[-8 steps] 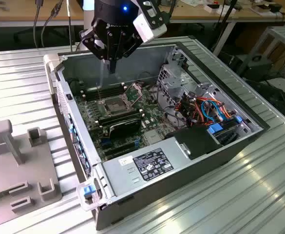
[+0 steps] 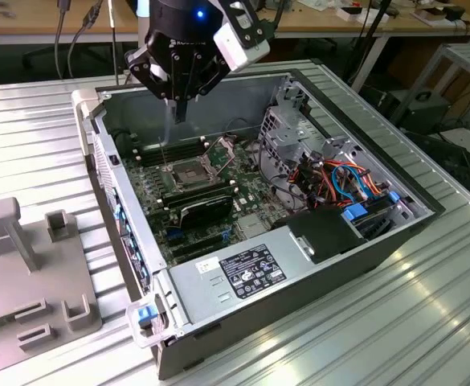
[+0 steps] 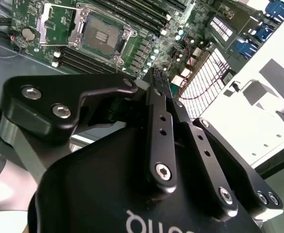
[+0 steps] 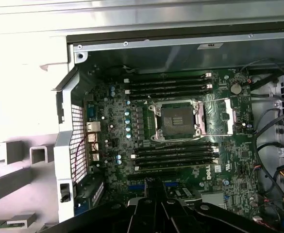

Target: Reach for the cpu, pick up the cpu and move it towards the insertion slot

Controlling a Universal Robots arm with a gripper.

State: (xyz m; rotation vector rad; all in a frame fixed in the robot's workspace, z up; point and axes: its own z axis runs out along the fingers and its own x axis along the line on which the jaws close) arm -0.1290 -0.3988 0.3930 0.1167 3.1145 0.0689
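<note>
Cpu pickup cannot be confirmed: the gripper (image 2: 178, 111) hangs over the open computer case (image 2: 243, 100) with its fingers pressed together, and I cannot tell whether the thin chip sits edge-on between them. The insertion slot (image 2: 188, 171) lies below, near the fingertips, with its frame flipped open and its dark centre bare, so the carry looks close to done if the chip is held

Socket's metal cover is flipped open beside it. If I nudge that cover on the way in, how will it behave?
The cover is probably a stiff, thin metal frame, so it shouldn't flex. It looks hinged at the socket edge, so a push would likely swing it rather than slide it.
</note>
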